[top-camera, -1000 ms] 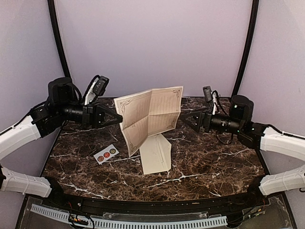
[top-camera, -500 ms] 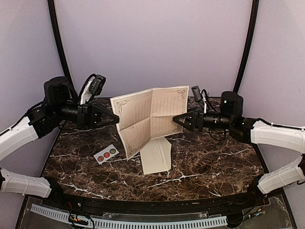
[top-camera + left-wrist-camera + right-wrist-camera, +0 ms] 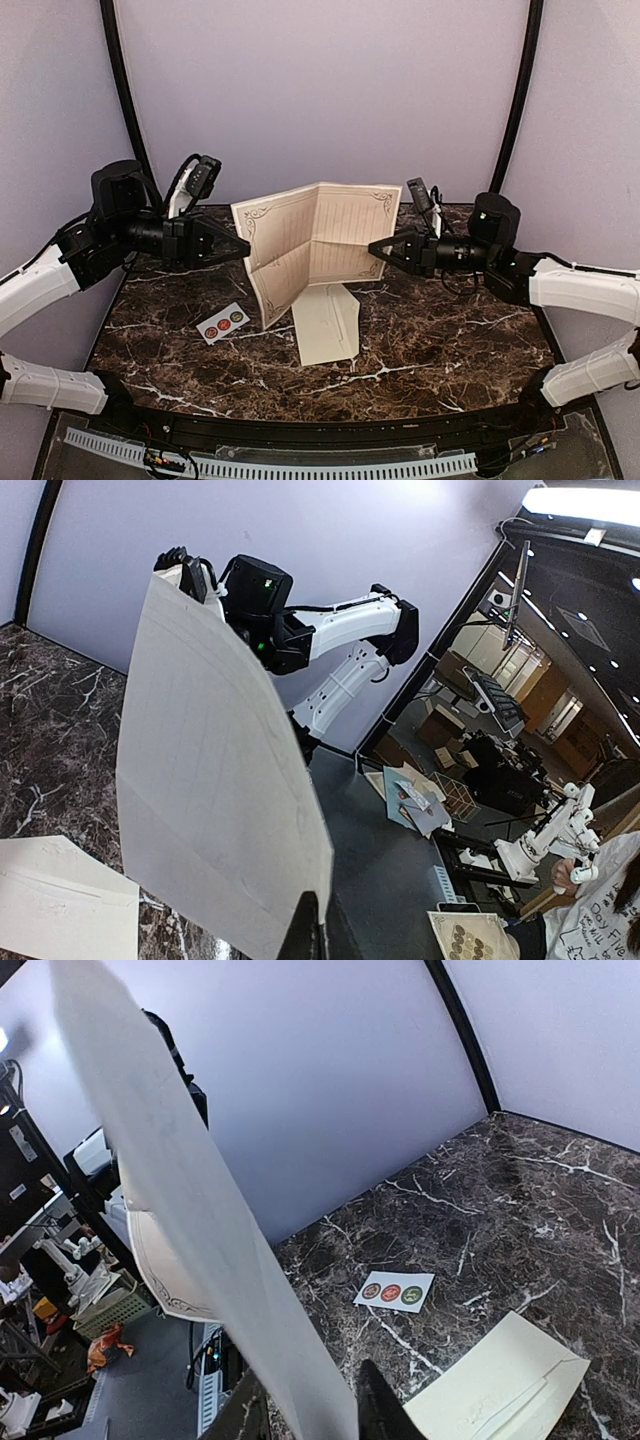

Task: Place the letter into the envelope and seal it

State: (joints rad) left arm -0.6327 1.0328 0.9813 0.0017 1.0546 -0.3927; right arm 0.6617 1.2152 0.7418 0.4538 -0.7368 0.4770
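Over the surface (image 3: pixel 450 340), the unfolded letter (image 3: pixel 310 240) stood upright, clamped at one edge by the left end effector (image 3: pixel 242 250), the right end effector (image 3: pixel 376 250) closing on the opposite edge. Envelope (image 3: pixel 326 326) lay flat below, between them. Stickers (image 3: pixel 222 322) lay below the left end effector.

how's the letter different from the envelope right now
The letter is up in the air, standing on edge, pinched by the left tool, with the right tool at its other side; the envelope lies flat on the table. The letter has ornate printed corners and ruled lines; the envelope is plain. The letter is bent along its creases; the envelope looks flat. Both are cream paper.
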